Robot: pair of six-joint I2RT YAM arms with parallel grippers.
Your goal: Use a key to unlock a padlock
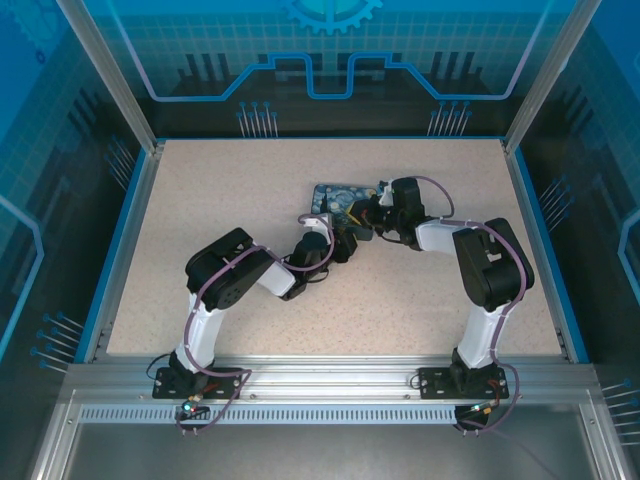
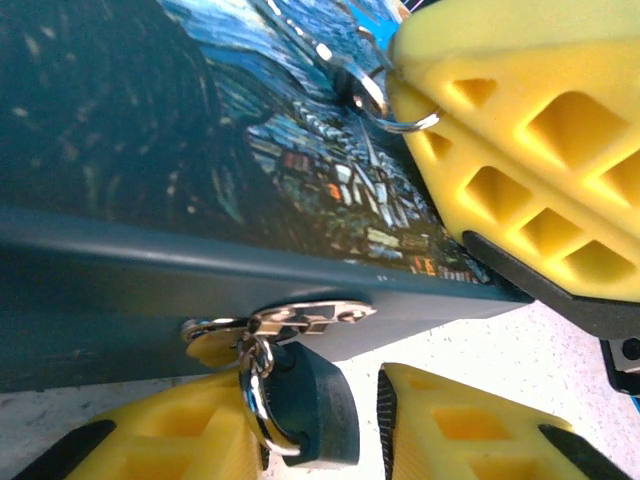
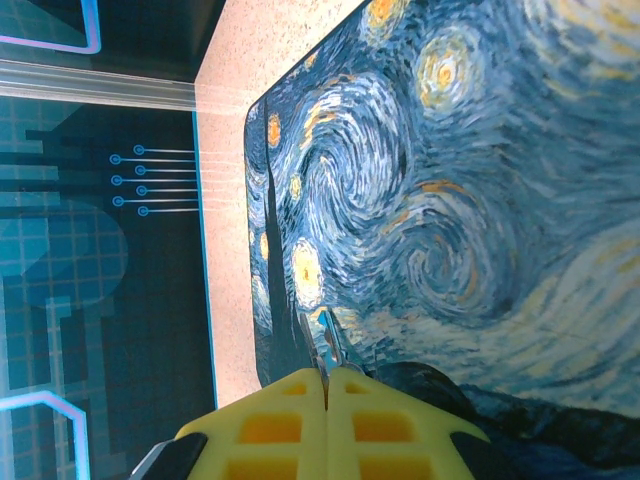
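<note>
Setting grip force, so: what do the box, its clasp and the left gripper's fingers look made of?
Box: smooth painted-style print on the surface, base material unclear. Clasp: polished silvery metal, judging by the bright glints. Left gripper's fingers: matte yellow with moulded cut-out cells, probably soft plastic or foam.

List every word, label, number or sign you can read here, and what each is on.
No readable text anywhere in these views.
Box lid: a printed swirling night sky, no words.
Back wall: a gear sign and circuit lines, no letters or numbers.
</note>
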